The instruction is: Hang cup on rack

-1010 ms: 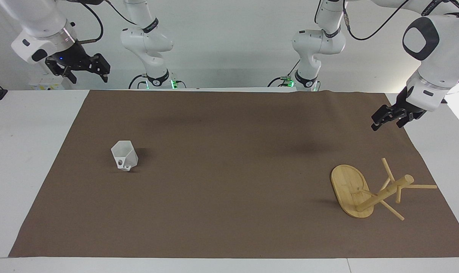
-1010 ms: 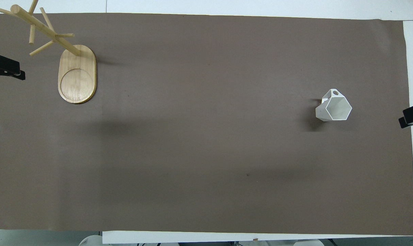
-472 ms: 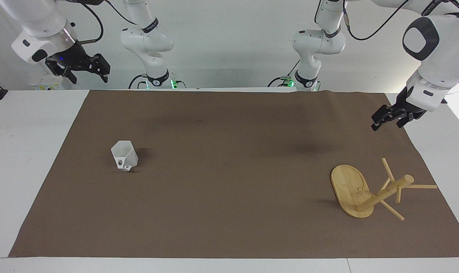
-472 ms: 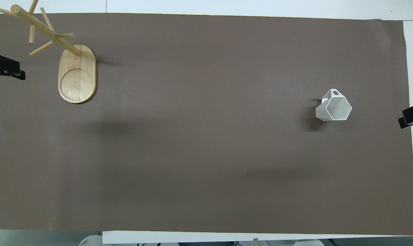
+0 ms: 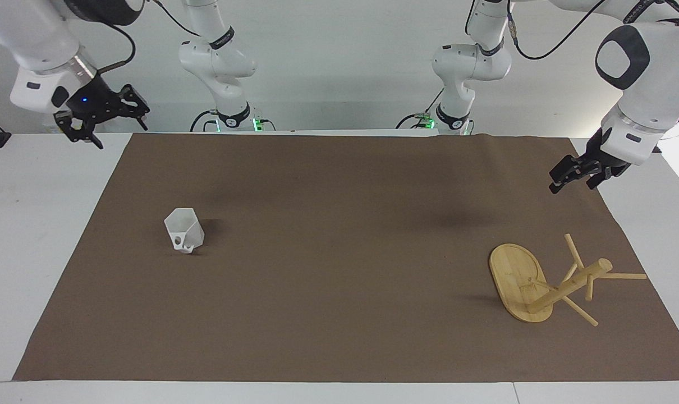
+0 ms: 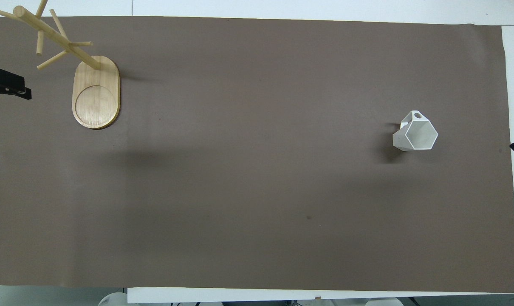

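- The cup (image 5: 184, 230) stands upright on the brown mat (image 5: 339, 252), toward the right arm's end of the table, its handle turned away from the robots.
- The rack (image 5: 547, 283) stands on the mat well apart from the cup, toward the left arm's end and a little farther from the robots than the cup.
- The right gripper (image 5: 110, 119) hangs in the air, off the mat's corner, well apart from the cup, fingers spread and holding nothing.
- The left gripper (image 5: 570, 175) hovers over the mat's edge, near the rack; its claw is open.
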